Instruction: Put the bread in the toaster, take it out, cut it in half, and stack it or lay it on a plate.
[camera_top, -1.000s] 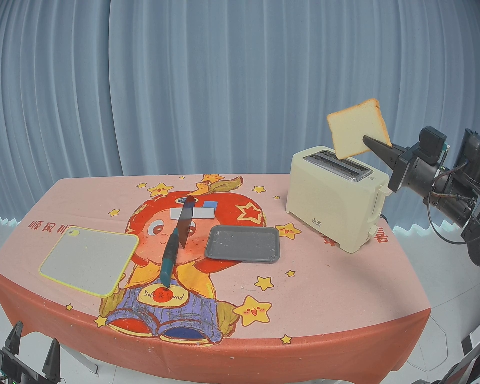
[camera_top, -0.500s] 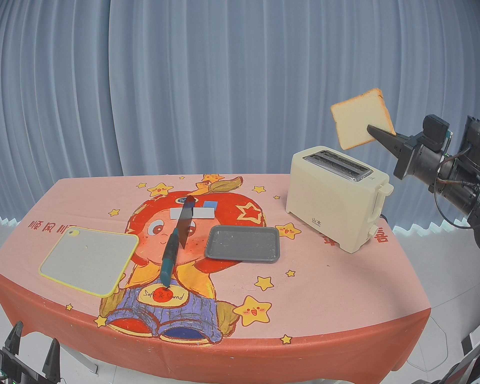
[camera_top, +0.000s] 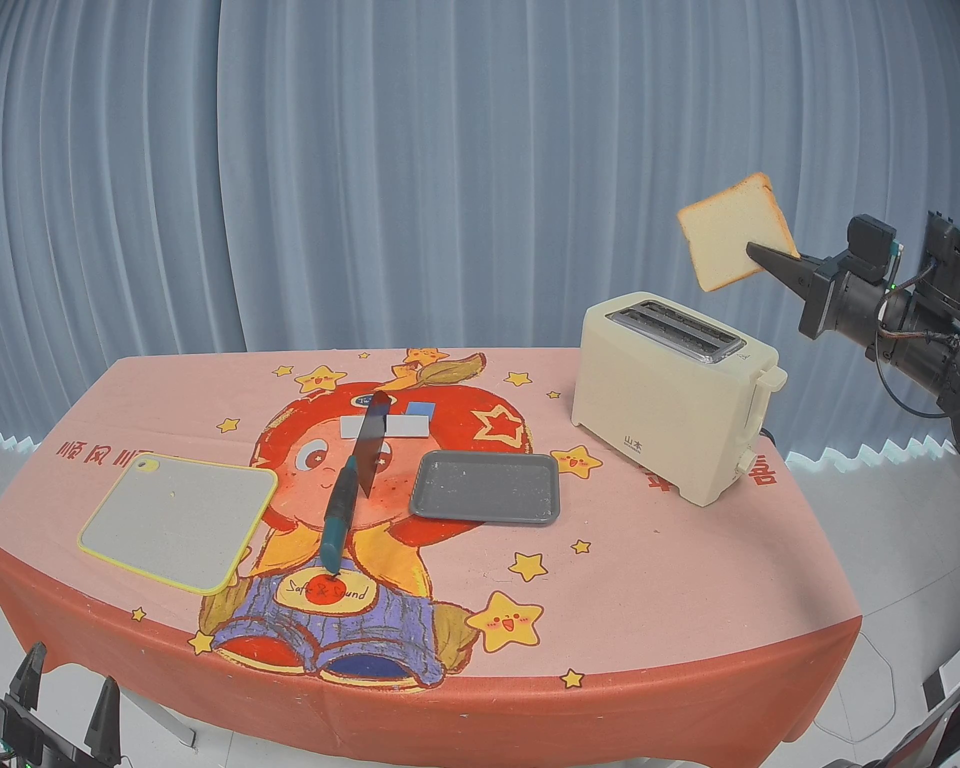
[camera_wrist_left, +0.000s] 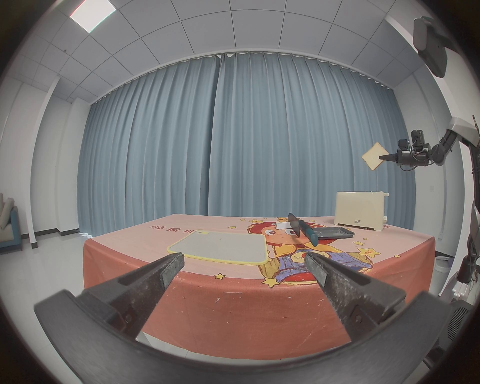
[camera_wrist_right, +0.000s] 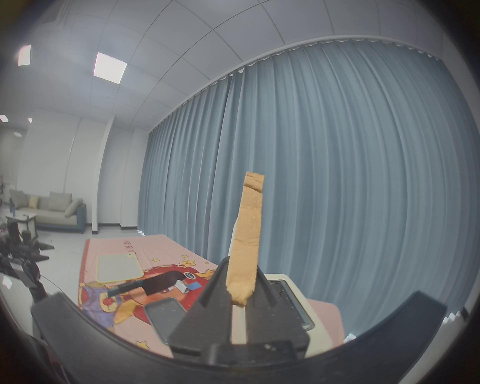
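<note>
Right tool (camera_top: 757, 250): clenched on a slice of bread (camera_top: 735, 232), gripping it along one edge. In the right wrist view the two fingers (camera_wrist_right: 210, 305) press flat against both faces of the slice. The slice stands on edge, tilted, high in the air above the right end of the toaster (camera_top: 665, 395) and well apart from it. It hangs clear of the two slots on the toaster's top.

Left tool (camera_wrist_left: 244, 262): released, fingers spread wide. It sits low, off the near left corner of the tabletop (camera_top: 680, 580), a little above the level of its surface.

Toaster: cream-coloured, upright at the far right of the tabletop.

Tray (camera_top: 487, 487): grey, rectangular, flat on the tabletop just left of the toaster, near the middle.

Knife (camera_top: 350, 475): just left of the tray, with its teal handle toward the near edge and its dark blade pointing away. The blade's end is at a small white-and-blue block (camera_top: 400, 425).

Cutting board (camera_top: 180, 520): pale with a yellow rim, flat on the left part of the tabletop, beside the knife and apart from it.

A blue curtain (camera_top: 400, 170) hangs behind the tabletop.
</note>
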